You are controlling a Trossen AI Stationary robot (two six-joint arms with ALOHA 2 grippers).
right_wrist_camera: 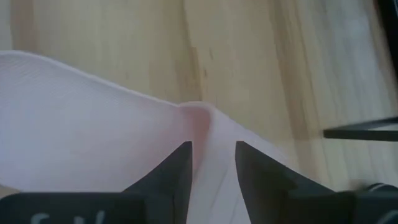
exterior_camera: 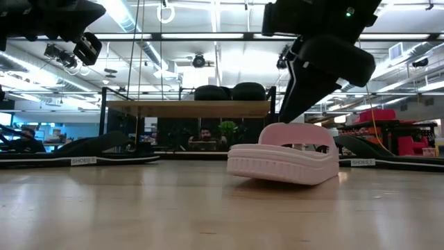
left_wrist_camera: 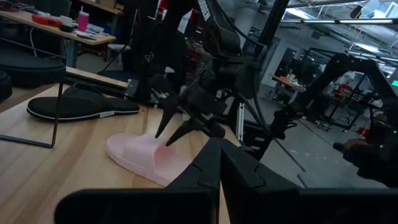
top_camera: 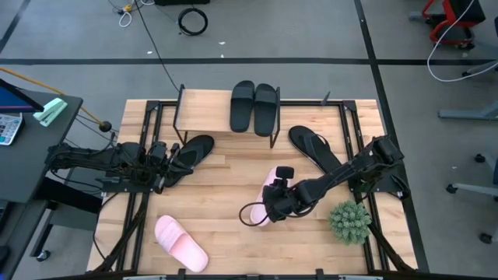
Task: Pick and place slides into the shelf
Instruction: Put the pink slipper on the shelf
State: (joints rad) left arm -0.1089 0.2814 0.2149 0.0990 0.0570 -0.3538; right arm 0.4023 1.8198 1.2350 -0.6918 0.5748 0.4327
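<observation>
**High view: two of six slides on the shelf, four left**

Nearest the front edge, one pink slide (top_camera: 180, 243) lies alone on the table (top_camera: 226, 233). Further in, the right gripper (top_camera: 274, 204) has its jaws around the strap edge of the second pink slide (exterior_camera: 284, 161), whose one end is tilted up. The left gripper (top_camera: 161, 158) waits with jaws closed and empty beside a black flip-flop (top_camera: 189, 154); another flip-flop (top_camera: 315, 148) lies at the right. Farthest, the shelf (top_camera: 206, 117) holds two black slides (top_camera: 254, 106).
</observation>
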